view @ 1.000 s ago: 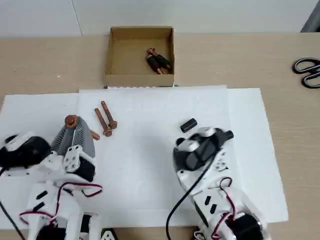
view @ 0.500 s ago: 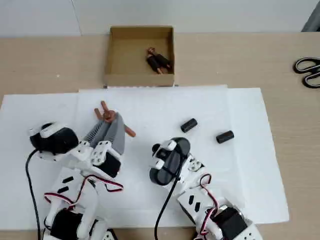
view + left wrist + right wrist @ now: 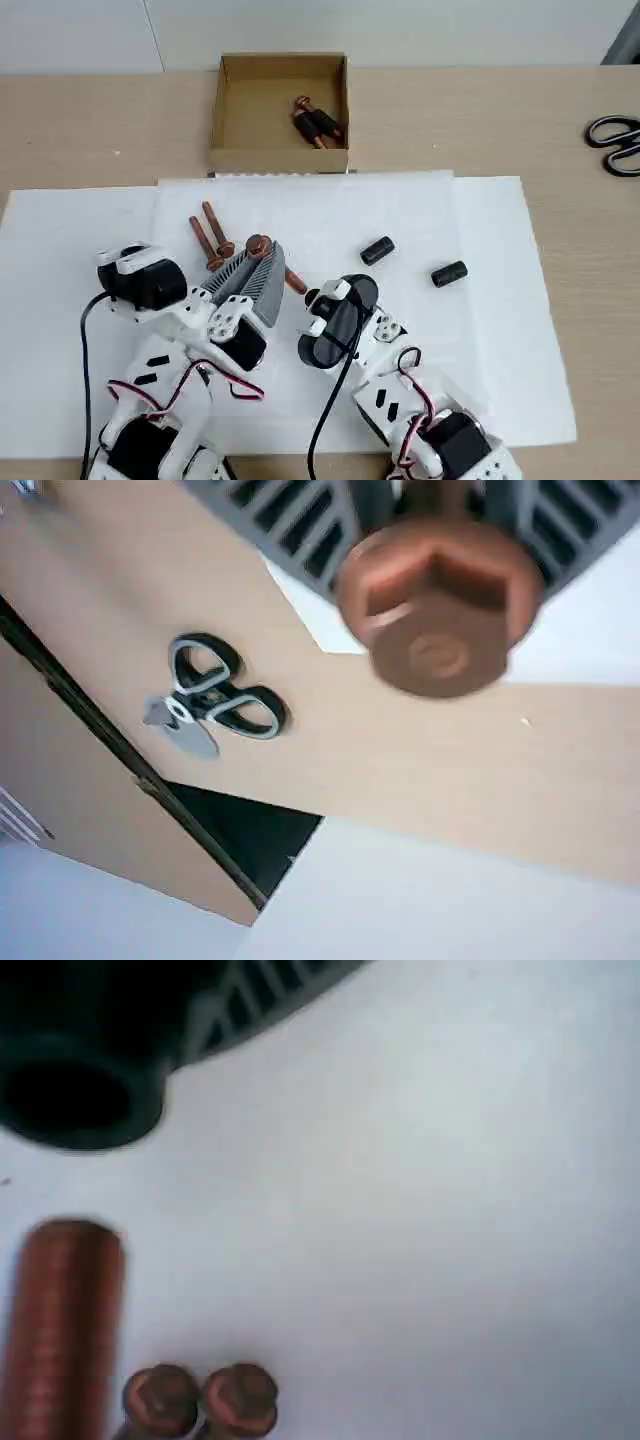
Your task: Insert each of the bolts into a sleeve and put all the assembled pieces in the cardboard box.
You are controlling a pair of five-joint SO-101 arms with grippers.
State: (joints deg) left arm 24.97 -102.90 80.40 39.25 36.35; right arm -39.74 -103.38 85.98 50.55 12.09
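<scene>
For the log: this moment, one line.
left gripper: shut on bolt | right gripper: shut on sleeve | sheet: two bolts, two sleeves | box: assembled pieces

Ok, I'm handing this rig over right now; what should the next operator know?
Left gripper: jaws shut on a bolt, over the paper.
Right gripper: jaws shut on a sleeve, its bore near the bolt's threaded tip, not yet mated.
On the paper: two loose bolts, two loose sleeves.
Done: assembled pieces lie in the cardboard box.
To do: join this pair, box it, then assemble and box the other two.
</scene>
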